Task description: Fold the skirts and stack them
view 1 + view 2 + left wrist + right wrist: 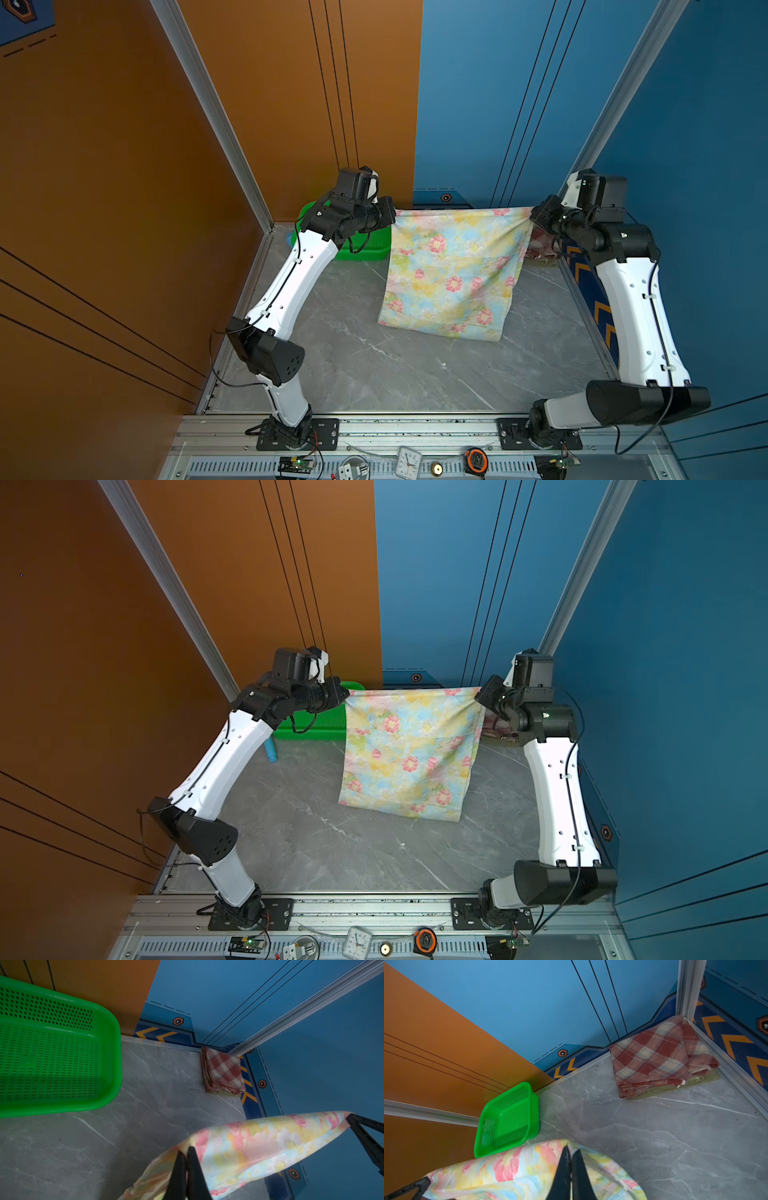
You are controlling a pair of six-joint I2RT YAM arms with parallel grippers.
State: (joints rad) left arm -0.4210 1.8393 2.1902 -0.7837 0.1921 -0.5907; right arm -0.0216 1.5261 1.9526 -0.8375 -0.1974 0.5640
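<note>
The floral skirt (451, 270) (409, 750) hangs spread between my two grippers, its lower edge resting on the grey table. My left gripper (392, 222) (186, 1150) is shut on its top left corner, and my right gripper (532, 218) (572, 1150) is shut on the top right corner. The plaid skirt (652, 1057) (224, 1070) lies folded in the far right corner. Under it a thin edge of the olive-green skirt (675, 1087) shows. In both top views the stack is mostly hidden behind the right arm.
A green mesh basket (368, 245) (508, 1120) stands at the far left against the orange wall, behind the left wrist. A small blue cylinder (271, 750) lies beside the left arm. A clock (408, 461) and a tape measure (476, 459) sit on the front rail.
</note>
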